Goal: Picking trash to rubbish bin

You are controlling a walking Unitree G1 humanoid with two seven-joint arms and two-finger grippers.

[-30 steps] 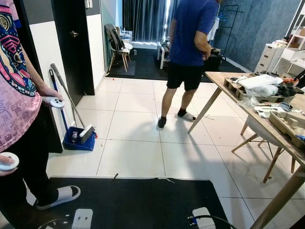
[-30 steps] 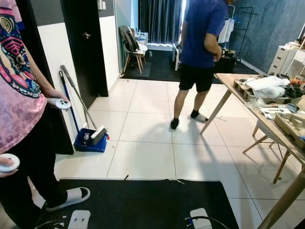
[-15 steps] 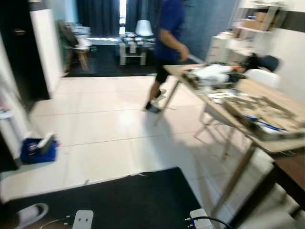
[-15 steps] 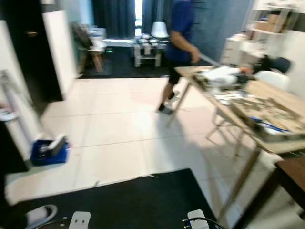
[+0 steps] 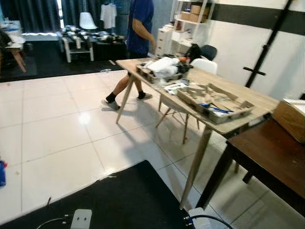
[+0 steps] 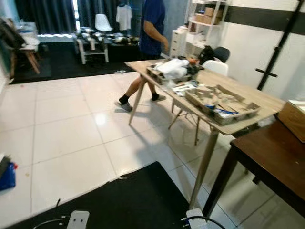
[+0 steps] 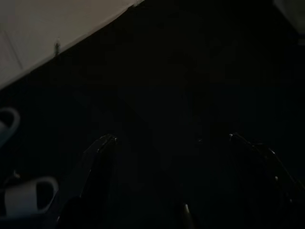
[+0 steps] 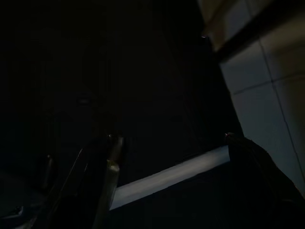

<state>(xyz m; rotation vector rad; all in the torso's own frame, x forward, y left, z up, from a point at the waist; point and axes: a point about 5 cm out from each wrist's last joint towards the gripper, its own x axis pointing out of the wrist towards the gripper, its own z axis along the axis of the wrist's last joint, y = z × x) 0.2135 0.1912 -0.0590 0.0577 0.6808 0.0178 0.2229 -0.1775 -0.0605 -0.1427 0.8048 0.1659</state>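
Swung right since a second ago, the camera now faces a wooden table; left gripper and right gripper hang spread over the black mat; white crumpled trash lies on the table's far end, probably light, soft, best pinched at a fold.

Trays on table, right
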